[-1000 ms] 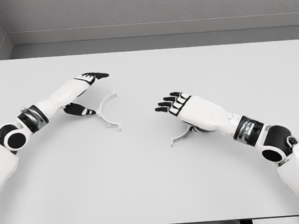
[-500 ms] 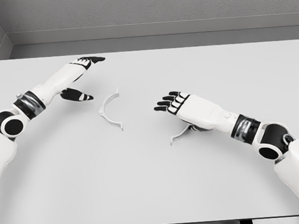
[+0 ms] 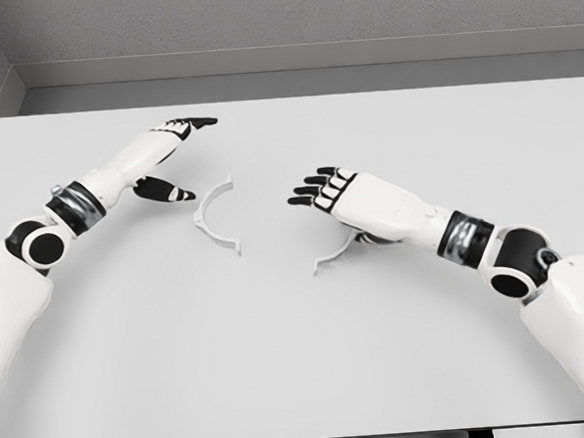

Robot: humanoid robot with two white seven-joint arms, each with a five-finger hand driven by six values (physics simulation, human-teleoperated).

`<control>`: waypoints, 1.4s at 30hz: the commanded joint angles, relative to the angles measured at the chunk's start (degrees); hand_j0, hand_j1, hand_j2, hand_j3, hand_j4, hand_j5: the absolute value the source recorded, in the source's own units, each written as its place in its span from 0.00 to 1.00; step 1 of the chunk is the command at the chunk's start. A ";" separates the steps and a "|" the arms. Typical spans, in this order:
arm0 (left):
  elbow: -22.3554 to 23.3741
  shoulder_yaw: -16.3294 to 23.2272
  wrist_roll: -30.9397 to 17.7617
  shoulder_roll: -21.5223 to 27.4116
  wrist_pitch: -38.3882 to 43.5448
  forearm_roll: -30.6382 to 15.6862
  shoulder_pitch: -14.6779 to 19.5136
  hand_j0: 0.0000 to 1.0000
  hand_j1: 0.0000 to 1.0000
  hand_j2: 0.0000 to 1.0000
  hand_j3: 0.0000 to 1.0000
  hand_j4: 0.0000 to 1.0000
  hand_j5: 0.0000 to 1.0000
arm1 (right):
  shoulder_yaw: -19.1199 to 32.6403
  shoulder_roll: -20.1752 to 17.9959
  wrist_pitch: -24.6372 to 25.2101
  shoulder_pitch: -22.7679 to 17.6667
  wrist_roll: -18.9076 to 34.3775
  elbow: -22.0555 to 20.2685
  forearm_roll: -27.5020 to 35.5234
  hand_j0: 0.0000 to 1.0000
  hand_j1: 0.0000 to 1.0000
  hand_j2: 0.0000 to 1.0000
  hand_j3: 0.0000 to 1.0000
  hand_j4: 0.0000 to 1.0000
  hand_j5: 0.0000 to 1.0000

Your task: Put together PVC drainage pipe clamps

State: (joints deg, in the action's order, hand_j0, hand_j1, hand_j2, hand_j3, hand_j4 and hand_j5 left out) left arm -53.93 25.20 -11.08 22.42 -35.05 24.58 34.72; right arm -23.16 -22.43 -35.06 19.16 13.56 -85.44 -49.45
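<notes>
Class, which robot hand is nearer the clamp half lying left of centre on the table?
Left. The left robot hand hovers just left of the clamp half; the right robot hand is farther right.

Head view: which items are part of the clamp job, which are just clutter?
Job:
- left clamp half, lying free on the table
- right clamp half, partly under the right hand
- left hand, open beside its half

Clutter:
- nothing else visible on the table

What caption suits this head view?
Left hand open beside one clamp half; right hand over the other half on the table.
</notes>
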 commanded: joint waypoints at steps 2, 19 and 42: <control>0.32 0.02 0.09 -0.18 0.05 -0.32 0.00 1.00 1.00 1.00 1.00 1.00 1.00 | -0.57 0.90 0.06 0.35 -0.02 1.24 0.24 1.00 1.00 1.00 1.00 1.00 1.00; -0.30 0.20 0.01 -1.85 0.05 0.12 -0.62 1.00 1.00 1.00 1.00 1.00 1.00 | -3.03 3.19 0.06 3.60 -0.02 4.93 0.24 1.00 1.00 1.00 1.00 1.00 1.00; 0.14 -0.33 0.09 -1.41 0.05 -0.06 -0.79 1.00 1.00 1.00 1.00 1.00 1.00 | -3.73 5.03 0.06 7.74 -0.02 9.94 -0.12 1.00 1.00 1.00 1.00 1.00 1.00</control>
State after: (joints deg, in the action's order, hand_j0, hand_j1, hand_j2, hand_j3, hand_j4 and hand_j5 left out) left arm -53.76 24.84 -11.02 21.01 -35.05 24.93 33.93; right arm -26.92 -17.49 -35.07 26.89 13.52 -75.77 -49.95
